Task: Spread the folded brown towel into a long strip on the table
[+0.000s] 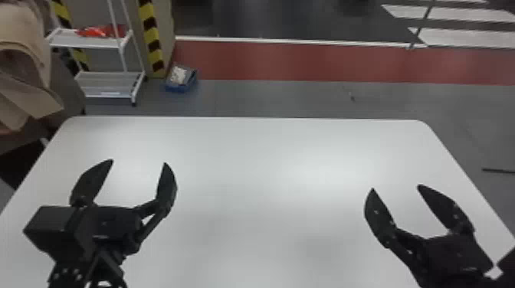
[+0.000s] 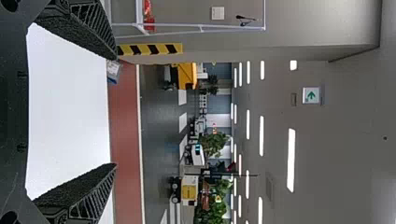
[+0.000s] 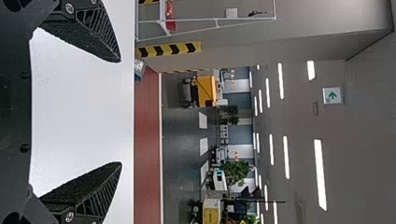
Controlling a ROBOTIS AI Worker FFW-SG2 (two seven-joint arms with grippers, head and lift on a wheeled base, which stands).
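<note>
Tan-brown cloth (image 1: 27, 84): one lot, in loose folds, at the upper left edge of the frame, beside the worktop's far left corner; whether this is the brown towel cannot be told.
White-framed rack (image 1: 86, 43): two shelves, on wheels, upper left of the frame, beyond the worktop; a red item (image 1: 103, 31) lies on the upper shelf.
Left pincer (image 1: 138, 162): black, two flat fingers, open, tips well apart, with nothing between them; left of centre, over the worktop, pointing to its far edge. It and its arm mask part of the worktop's left side.
Striped column (image 1: 152, 42): yellow-and-black banding, upper left, just right of the rack.
Blue bin (image 1: 180, 89): on the floor near the column's foot, pale contents, upper left of centre.
Worktop (image 1: 245, 153): white, rounded far corners, across the middle and lower frame.
Red floor strip (image 1: 306, 61): across the upper frame from the column to the right edge, white line behind.
Right pincer (image 1: 395, 187): matching pattern, open, tips well apart, with nothing between them; lower right, over the worktop, masking part of that side.
Floor markings (image 1: 460, 36): white bars, upper right corner.
Dark bar (image 1: 498, 170): on the floor, right edge, beyond the worktop's side.
</note>
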